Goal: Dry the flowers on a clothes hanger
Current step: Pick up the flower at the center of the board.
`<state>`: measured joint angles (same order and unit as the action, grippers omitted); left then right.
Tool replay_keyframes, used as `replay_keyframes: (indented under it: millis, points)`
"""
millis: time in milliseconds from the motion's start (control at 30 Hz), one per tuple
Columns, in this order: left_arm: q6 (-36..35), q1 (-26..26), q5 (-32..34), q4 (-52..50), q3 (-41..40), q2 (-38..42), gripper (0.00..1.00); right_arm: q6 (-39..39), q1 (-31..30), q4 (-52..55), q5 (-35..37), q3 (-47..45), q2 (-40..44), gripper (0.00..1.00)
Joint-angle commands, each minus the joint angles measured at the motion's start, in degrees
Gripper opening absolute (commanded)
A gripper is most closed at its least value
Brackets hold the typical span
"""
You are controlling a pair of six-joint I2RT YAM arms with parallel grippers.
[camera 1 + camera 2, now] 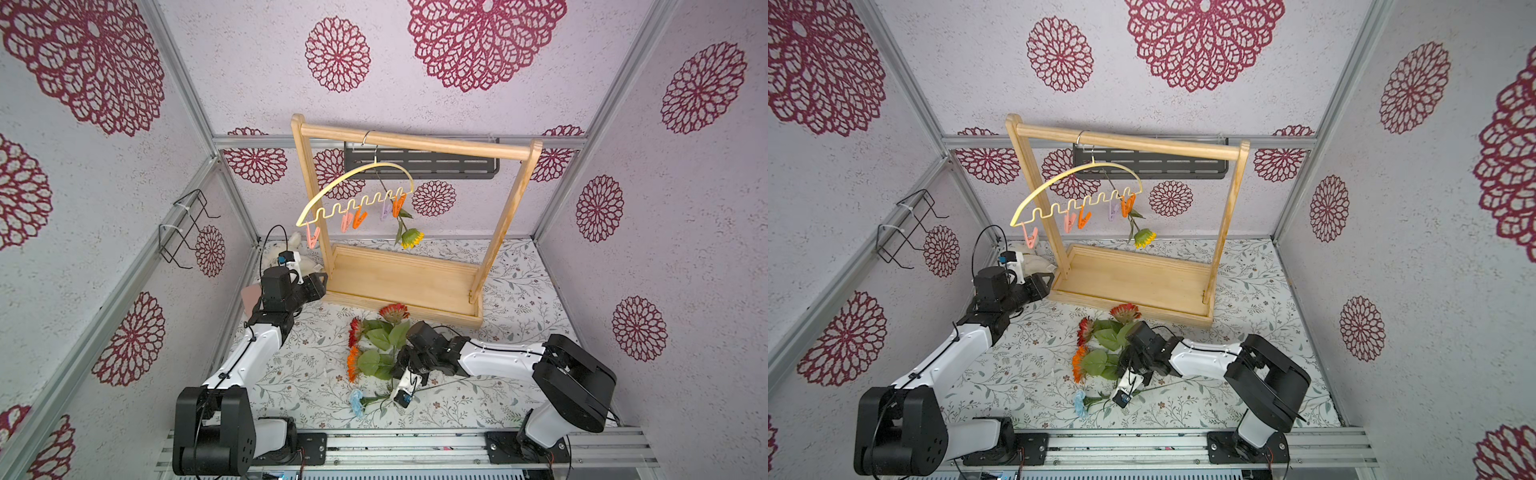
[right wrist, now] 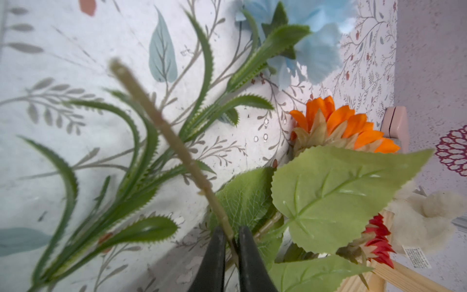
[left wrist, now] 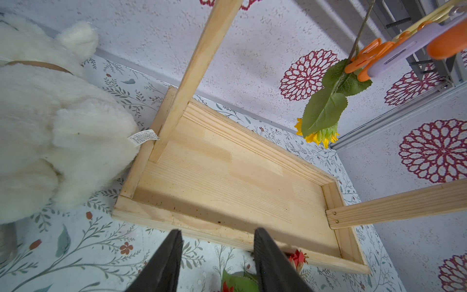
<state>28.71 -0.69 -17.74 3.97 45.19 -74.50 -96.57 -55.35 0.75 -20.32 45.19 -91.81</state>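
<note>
Both top views hide most of the white plush toy (image 3: 50,126) behind the left arm. The left wrist view shows it large, pressed against the left end of the wooden rack (image 1: 415,141). The left gripper (image 3: 217,235) hovers well above the table beside that corner of the rack's base. Only its own camera lets us see the fingers spread apart with nothing between them.

From the rack's top bar the clothes hanger (image 1: 328,189) hangs by its hook, tilted so its left end dips. At its right end an orange clothespin (image 1: 398,206) pinches the stem of the yellow flower (image 1: 412,239), which dangles head down above the base. The left wrist view shows that pinch close up.

On the table (image 1: 519,291), in front of the rack, we find the other four: the red flowers (image 1: 394,311) nearest the rack, the orange flower (image 1: 353,365) in front of them, and the blue flower (image 1: 356,401) nearest the robot.

Farthest right, the right gripper (image 2: 231,237) sits low among their leaves. In the top views its own body covers the fingertips. The right wrist view shows them clenched on a bare stem (image 2: 177,146) that runs out over the blue flower's leaves. We cannot tell which flower that stem belongs to.
</note>
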Motion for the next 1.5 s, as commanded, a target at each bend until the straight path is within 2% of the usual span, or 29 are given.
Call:
replay_keyframes:
  millis: [0,233,333,433,567,800,900,1000,1133,1300,1467]
  points:
    - [-0.02,0.69,-1.38,0.12,0.16,1.63,0.5,-0.07,-0.28,-0.74,-1.57,-0.63,3.66,0.12]
    - [-0.42,0.69,-6.66,0.51,2.13,2.55,0.49,5.38,1.46,-2.67,-1.95,0.25,9.08,0.12]
    - [-2.6,0.78,-9.56,1.29,2.51,3.89,0.49,13.62,4.43,-5.91,-5.61,0.62,11.8,0.11]
    - [-6.36,1.12,-12.06,1.08,2.41,7.24,0.48,23.49,7.9,-8.53,-9.79,1.5,14.56,0.1]
    - [-15.1,1.31,-17.84,-3.09,2.35,13.04,0.48,41.97,12.47,-14.47,-15.41,2.2,18.36,0.09]
    - [-32.0,-1.39,-28.74,-8.78,-0.15,19.95,0.5,69.96,16.89,-19.86,-16.38,5.05,21.52,0.06]
    - [-36.93,-4.34,-31.05,-10.11,-1.65,21.85,0.64,78.92,19.28,-18.6,-16.91,7.17,21.77,0.03]
    - [-38.08,-8.36,-32.7,-9.81,-1.65,22.42,0.75,80.95,20.24,-14.05,-17.21,9.68,21.9,0.0]
    - [-37.41,-16.06,-29.15,-8.43,0.95,20.56,0.83,83.33,20.41,-13.17,-16.67,10.21,22.03,0.0]
    - [-38.09,-23.44,-23.05,-9.22,6.21,14.08,0.83,88.2,20.39,-14.97,-17.07,10.17,21.88,0.0]
    - [-39.38,-25.52,-21.53,-9.38,8.43,8.05,0.78,91.73,20.62,-15.82,-19.13,10.82,22.19,0.0]
